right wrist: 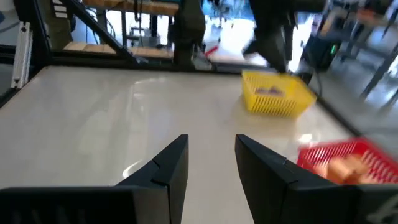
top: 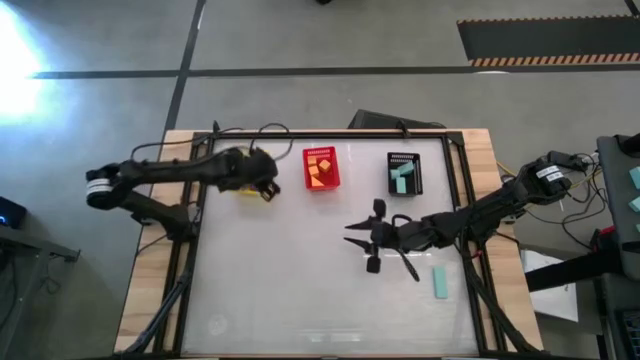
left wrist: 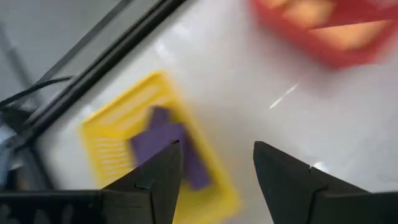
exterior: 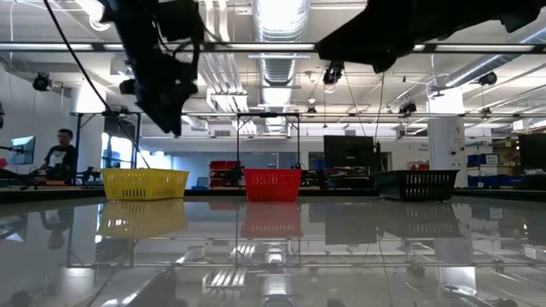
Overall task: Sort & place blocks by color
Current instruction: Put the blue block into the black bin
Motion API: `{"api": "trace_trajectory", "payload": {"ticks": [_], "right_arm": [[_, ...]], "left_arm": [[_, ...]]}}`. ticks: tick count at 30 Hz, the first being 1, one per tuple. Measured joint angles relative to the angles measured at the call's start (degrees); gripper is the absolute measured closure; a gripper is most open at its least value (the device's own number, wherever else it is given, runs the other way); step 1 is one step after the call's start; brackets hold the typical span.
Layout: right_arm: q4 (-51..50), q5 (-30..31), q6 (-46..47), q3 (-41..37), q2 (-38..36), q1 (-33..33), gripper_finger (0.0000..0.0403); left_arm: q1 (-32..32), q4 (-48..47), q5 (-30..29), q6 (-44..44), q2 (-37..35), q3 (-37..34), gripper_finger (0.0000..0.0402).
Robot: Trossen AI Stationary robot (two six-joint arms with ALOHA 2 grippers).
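Table [top: 250, 300]: left hand [top: 268, 187] over yellow basket [left wrist: 112, 146], fingers apart, empty.

Bright overhead ceiling lights [exterior: 281, 17] mirror in the glossy bench [exterior: 273, 256]. From above, glare blows out the floor at the left edge. The left wrist view is motion-blurred, smearing the red basket [left wrist: 323, 31]; the right wrist view is soft too.
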Motion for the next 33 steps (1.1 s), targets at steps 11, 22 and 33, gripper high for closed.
{"api": "trace_trajectory", "payload": {"ticks": [11, 22, 33], "right_arm": [[-22.1, -21.5, 31.5, 7.8, 0.0, 3.1, 0.0280], [-85.4, -26.8, 79.8, 16.8, 0.6, 13.7, 0.0277], [-88.2, -33.3, 101.8, 12.1, -0.2, 23.4, 0.0215]], "left_arm": [[-25.3, 27.8, -0.8, -0.4, -5.1, -8.4, 0.0221], [-30.2, 35.5, -0.9, 1.5, -4.7, -10.1, 0.0221], [-30.2, 35.1, -0.9, 2.1, -4.7, -10.2, 0.0221]]}}
